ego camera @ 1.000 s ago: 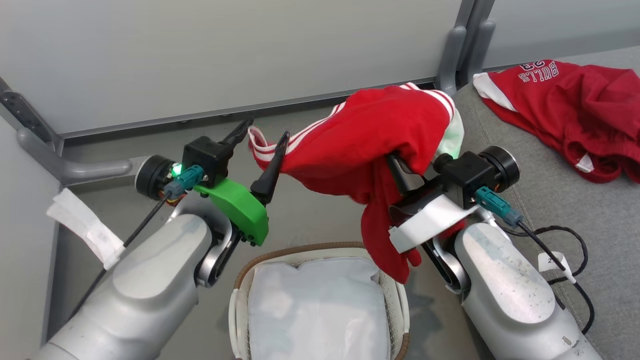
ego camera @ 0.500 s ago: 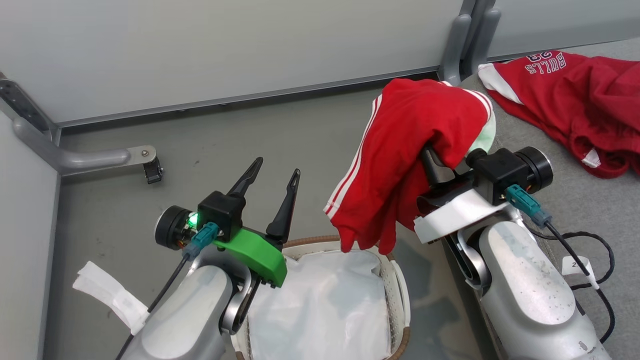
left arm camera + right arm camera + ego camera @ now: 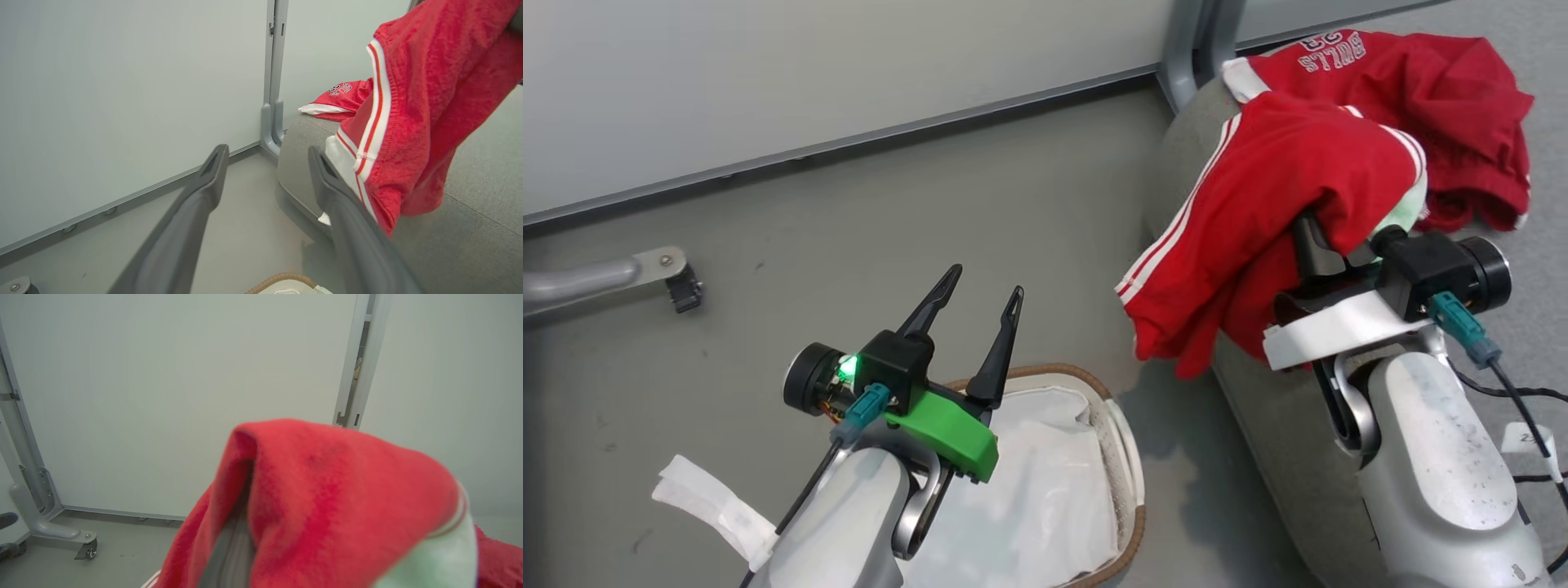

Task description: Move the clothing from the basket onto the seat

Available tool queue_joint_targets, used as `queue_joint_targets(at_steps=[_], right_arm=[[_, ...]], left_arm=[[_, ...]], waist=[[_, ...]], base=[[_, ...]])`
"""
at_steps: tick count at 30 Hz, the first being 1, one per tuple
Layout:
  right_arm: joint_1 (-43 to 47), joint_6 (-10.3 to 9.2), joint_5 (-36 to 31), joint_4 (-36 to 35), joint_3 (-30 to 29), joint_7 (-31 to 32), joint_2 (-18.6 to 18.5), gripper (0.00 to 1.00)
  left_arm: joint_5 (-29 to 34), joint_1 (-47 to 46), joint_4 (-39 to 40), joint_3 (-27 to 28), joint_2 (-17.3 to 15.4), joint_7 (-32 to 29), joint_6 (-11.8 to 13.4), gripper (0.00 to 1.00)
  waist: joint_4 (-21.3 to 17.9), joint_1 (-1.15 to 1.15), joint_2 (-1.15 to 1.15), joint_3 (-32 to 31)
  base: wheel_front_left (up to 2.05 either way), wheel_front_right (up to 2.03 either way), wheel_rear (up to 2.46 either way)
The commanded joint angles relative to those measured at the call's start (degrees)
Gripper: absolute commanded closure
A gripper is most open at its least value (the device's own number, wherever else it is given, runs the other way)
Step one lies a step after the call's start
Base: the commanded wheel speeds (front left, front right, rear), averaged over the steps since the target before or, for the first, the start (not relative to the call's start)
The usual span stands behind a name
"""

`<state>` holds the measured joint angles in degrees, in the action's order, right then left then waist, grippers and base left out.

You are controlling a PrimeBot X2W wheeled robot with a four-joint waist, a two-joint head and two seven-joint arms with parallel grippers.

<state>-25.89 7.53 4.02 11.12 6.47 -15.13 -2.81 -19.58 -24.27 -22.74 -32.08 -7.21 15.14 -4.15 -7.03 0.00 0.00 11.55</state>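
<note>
- Clothing in hand: a soft red sports garment with white side stripes (image 3: 1258, 204) is draped over the right jaws, which are closed tight on it, their fingers mostly buried in the cloth
- It hangs at the near corner of the seat, a large grey fabric-upholstered cushion (image 3: 1282, 457), with the striped hem dangling off the seat's side
- To do this step well, I judge the arm should carry further in over the cushion before letting go, so that the hem lands on grey fabric and cannot slide off; laying it beside the second red garment with the logo (image 3: 1437, 98), not on top, would keep both flat
- The left jaws stand wide and empty above the oval white perforated basket with a brown rim (image 3: 1134, 490), where I see a glossy white liner sheet (image 3: 1045, 490) and no red cloth
- Against a second ago: the head camera has swung; even so, the left jaws, then up at the striped hem, are now low and well apart from it, and the garment, then hanging over the basket's rim, is now at the seat
</note>
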Motion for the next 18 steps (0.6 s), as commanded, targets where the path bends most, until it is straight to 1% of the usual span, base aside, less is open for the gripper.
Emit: queue_joint_targets(at_steps=[1,6,10,14,18], right_arm=[[0.98,-0.08,0.19,-0.47,-0.74,-0.02,-0.17,1.0],[1.93,-0.09,1.23,-1.31,-3.02,-0.02,-0.13,1.0],[2.38,-0.08,1.83,-1.34,-4.25,-0.02,-0.11,1.0],[2.66,-0.08,2.32,-1.15,-4.56,-0.02,-0.11,1.0],[2.57,-0.08,1.44,-0.5,-3.98,-0.02,-0.1,1.0]], left_arm=[[1.1,0.54,-0.32,0.41,0.05,0.0,-0.41,0.0],[3.25,0.28,-1.24,1.18,-0.04,0.01,-1.38,0.0],[4.78,0.02,-1.92,0.85,-0.02,0.0,-1.94,0.0],[5.63,-0.45,-2.52,0.5,0.06,0.01,-2.36,0.0],[6.34,-1.08,-2.68,0.14,0.37,0.01,-2.7,0.0]], waist=[[-6.07,0.0,0.0,3.49],[-12.52,0.0,0.0,5.74],[-16.12,0.0,0.0,6.95],[-18.25,0.0,0.0,7.81],[-18.43,0.0,0.0,8.6]], base=[[0.0,0.0,0.0],[0.0,0.0,0.0],[0.0,0.0,0.0],[0.0,0.0,0.0],[0.0,0.0,0.0]])
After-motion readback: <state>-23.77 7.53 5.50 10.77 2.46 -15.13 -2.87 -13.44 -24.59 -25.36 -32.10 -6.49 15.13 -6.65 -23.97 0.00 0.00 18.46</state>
